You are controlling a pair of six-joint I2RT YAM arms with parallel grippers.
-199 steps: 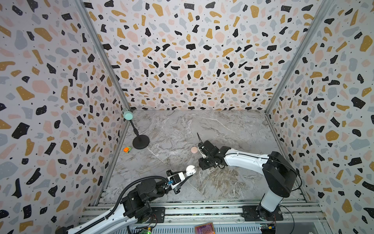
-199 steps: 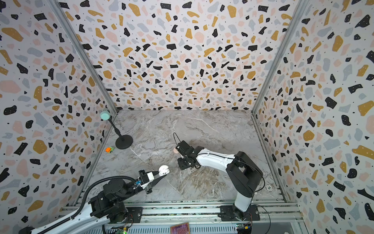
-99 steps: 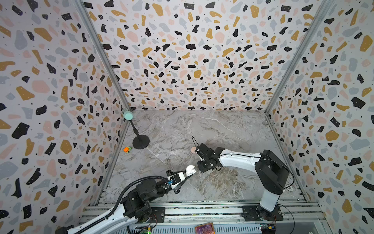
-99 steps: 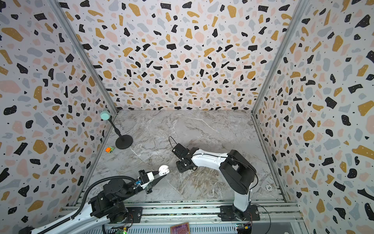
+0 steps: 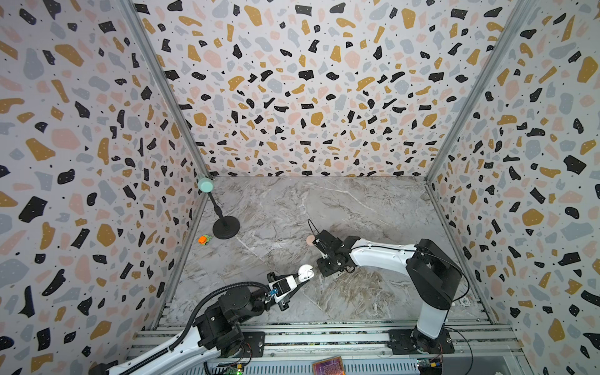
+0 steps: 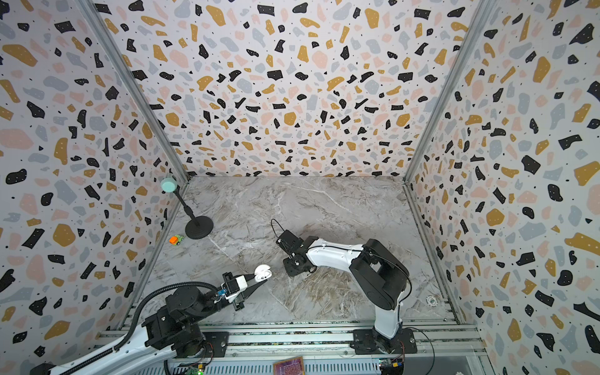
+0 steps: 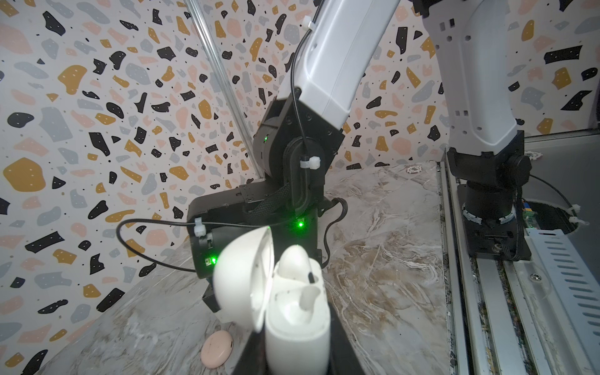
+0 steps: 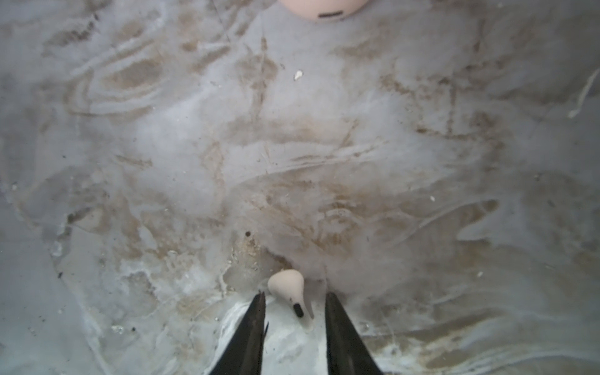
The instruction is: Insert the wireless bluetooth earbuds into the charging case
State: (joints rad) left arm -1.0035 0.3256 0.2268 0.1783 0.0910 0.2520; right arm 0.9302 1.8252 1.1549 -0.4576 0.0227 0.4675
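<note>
Earbud, whitish, lies flat on the desk, its dark-tipped stem pointing back between the fingers of the right end effector. Those fingers are spread, one on each side of it, close but neither visibly pressing it. Left end effector is pressed together on the white case, which stands upright with its lid hinged open. A second earbud sits inside it. Pink case lies closed on the desk just beside the right end effector, apart from the loose earbud.
</note>
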